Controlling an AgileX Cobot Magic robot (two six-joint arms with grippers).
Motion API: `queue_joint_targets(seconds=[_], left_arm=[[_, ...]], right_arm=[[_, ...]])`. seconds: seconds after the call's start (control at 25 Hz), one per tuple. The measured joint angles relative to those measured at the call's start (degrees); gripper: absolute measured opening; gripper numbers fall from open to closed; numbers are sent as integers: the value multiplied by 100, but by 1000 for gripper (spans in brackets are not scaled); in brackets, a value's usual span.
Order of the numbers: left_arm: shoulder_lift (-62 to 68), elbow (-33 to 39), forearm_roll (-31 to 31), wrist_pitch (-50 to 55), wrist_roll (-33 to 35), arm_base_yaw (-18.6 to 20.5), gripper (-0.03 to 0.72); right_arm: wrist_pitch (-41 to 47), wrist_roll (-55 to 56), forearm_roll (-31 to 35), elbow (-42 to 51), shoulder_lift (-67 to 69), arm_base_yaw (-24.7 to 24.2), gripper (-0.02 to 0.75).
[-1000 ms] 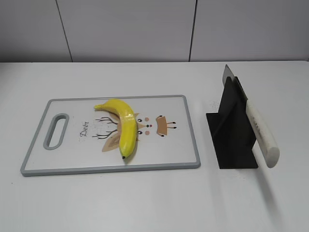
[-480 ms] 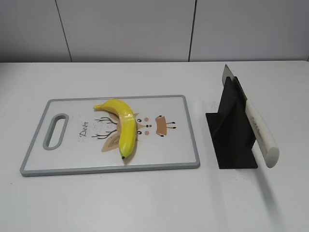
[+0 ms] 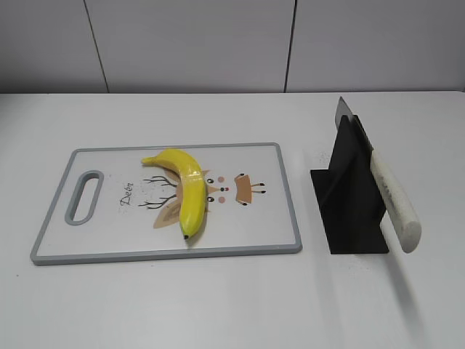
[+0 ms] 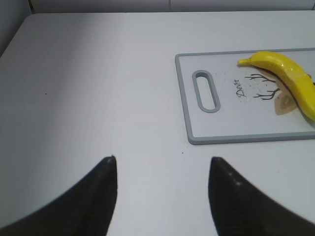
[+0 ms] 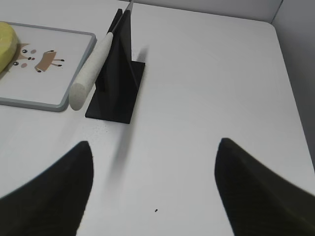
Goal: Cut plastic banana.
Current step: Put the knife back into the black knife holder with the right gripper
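Note:
The plastic banana [image 3: 184,190] is glossy yellow and curved, lying on the white cutting board [image 3: 102,243] with a grey rim and a deer drawing. It also shows in the left wrist view [image 4: 290,78] and partly in the right wrist view [image 5: 6,46]. A knife with a white handle [image 3: 393,201] rests in a black stand [image 3: 351,196] to the right of the board. My left gripper [image 4: 162,162] is open and empty over bare table, left of the board. My right gripper [image 5: 155,145] is open and empty, in front of the stand [image 5: 117,88]. Neither gripper shows in the exterior view.
The board's handle slot [image 3: 83,196] is at its left end. The table is white, with a grey panelled wall behind. The table's right edge shows in the right wrist view [image 5: 290,88].

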Motion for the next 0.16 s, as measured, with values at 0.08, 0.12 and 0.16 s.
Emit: queue_joint_targets(seconds=[0.08, 0.12, 0.16], left_arm=[[0, 0, 0, 0, 0, 0, 552], [0, 0, 0, 0, 0, 0, 552], [0, 0, 0, 0, 0, 0, 552]], right_arm=[[0, 13, 0, 0, 0, 0, 588], [0, 13, 0, 0, 0, 0, 588], [0, 13, 0, 0, 0, 0, 588]])
